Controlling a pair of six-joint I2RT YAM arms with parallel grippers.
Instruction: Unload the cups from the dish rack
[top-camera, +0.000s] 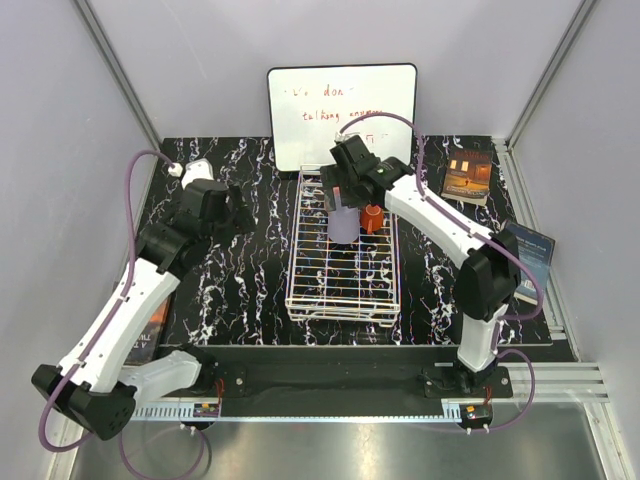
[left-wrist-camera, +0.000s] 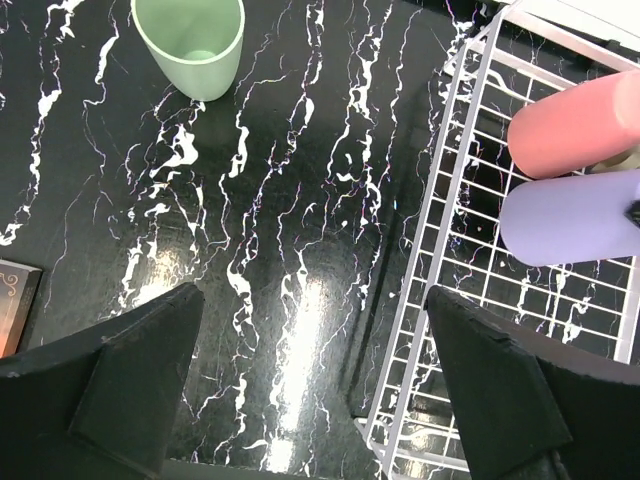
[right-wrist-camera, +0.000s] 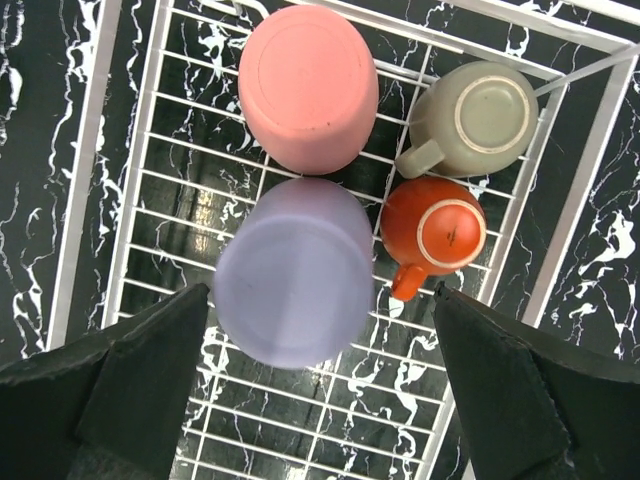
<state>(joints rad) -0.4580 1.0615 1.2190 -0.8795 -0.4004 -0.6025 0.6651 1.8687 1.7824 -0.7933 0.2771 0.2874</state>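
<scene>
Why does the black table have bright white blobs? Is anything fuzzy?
Left wrist: glare leaves pale streaks on the glossy table. Right wrist: glare shows under the dish rack, lavender cup blurry. Top external: even light, whiteboard writing faint but partly readable.

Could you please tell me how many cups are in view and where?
5. Four sit upside down in the dish rack: pink cup, lavender cup, beige-grey cup and orange cup. The pale green cup stands upright on the table. None seem hidden.
</scene>
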